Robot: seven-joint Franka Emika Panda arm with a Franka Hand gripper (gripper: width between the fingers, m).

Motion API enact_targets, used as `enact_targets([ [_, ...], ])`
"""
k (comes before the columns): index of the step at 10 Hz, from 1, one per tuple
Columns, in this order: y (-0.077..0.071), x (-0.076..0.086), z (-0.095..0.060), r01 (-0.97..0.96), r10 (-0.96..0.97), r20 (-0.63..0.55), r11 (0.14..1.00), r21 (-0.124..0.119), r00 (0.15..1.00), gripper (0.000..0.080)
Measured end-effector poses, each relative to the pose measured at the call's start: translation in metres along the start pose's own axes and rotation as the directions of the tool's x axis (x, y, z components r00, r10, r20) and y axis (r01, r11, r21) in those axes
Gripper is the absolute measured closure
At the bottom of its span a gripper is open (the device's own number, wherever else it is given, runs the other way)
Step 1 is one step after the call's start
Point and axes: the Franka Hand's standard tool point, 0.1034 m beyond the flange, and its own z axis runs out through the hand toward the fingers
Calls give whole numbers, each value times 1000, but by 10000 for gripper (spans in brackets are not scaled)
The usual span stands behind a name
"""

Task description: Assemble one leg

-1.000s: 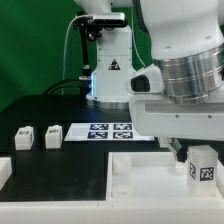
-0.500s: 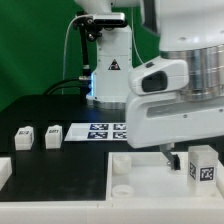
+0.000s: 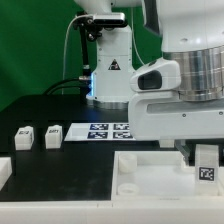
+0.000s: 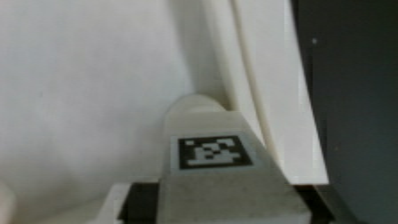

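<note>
My gripper (image 3: 205, 158) is shut on a small white leg (image 3: 207, 166) with a black-and-white marker on its face, and holds it over the exterior view's right part of the large white tray-like base (image 3: 150, 180). In the wrist view the leg (image 4: 217, 150) stands out between my two dark fingers (image 4: 143, 203), with the white inside of the base behind it and the base's raised rim (image 4: 258, 80) close beside it. Two more legs (image 3: 24, 136) (image 3: 52, 134) stand on the black table at the exterior view's left.
The marker board (image 3: 105, 130) lies flat behind the base. A white block (image 3: 5, 170) sits at the exterior view's left edge. The arm's white base column (image 3: 108, 60) stands at the back, in front of a green backdrop.
The gripper has closed on the leg. The base has shifted a little to the exterior view's right.
</note>
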Motion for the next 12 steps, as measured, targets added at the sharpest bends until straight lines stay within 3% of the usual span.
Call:
enact_targets([
  [2,-3,3,-1,-198,198,20,980,-4,980,505],
  [3,-3,3,-1,-380,380,43,925,4,924,505],
  [5,-5,1,1,-671,669,83,741,5,739,505],
  [7,-9,-1,4,-893,886,117,449,19,448,505],
  [8,-8,-1,4,-929,921,127,368,30,369,505],
  [10,-9,-2,4,-984,975,135,175,11,175,505],
  [12,-9,1,3,-997,988,134,72,7,72,499],
])
